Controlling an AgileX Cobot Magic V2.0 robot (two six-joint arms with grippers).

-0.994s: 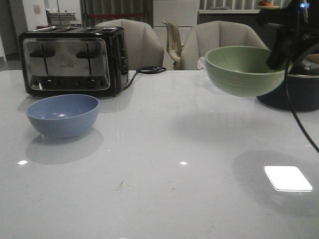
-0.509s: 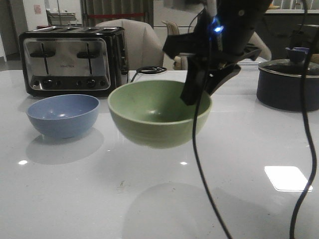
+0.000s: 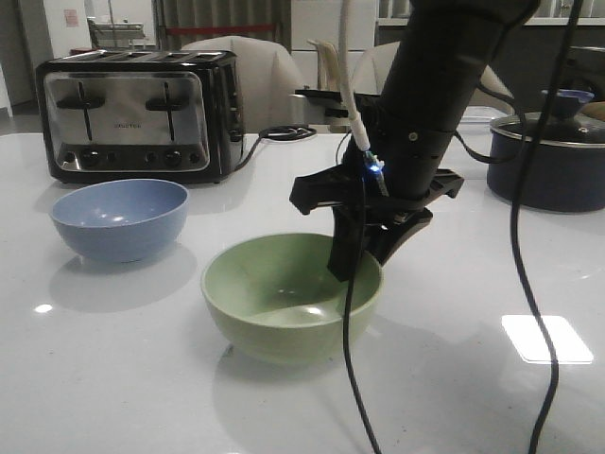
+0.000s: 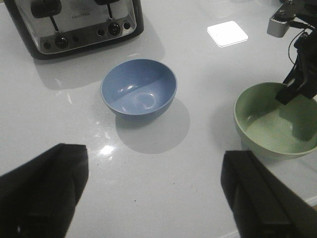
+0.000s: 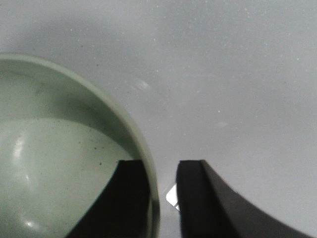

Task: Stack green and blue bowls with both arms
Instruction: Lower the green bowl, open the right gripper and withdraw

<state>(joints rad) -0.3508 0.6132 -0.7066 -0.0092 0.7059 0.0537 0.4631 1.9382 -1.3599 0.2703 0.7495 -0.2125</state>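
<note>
The pale green bowl (image 3: 274, 303) sits on the white table at centre front, to the right of the blue bowl (image 3: 118, 218). My right gripper (image 3: 364, 255) reaches down over the green bowl's right rim, one finger inside and one outside. In the right wrist view the green bowl (image 5: 59, 148) has its rim between the fingers of the right gripper (image 5: 163, 171), with a gap of table showing beside the outer finger. My left gripper (image 4: 153, 198) is wide open and empty above the table, short of the blue bowl (image 4: 138, 89), with the green bowl (image 4: 270, 124) off to one side.
A black-and-steel toaster (image 3: 137, 113) stands behind the blue bowl, its cord trailing right. A dark lidded pot (image 3: 548, 161) is at the back right. Chairs stand beyond the table's far edge. Cables hang from the right arm in front of the green bowl.
My right arm carried the green bowl from high at the back right, leftward and down, onto the table at centre front. The blue bowl has not moved.
</note>
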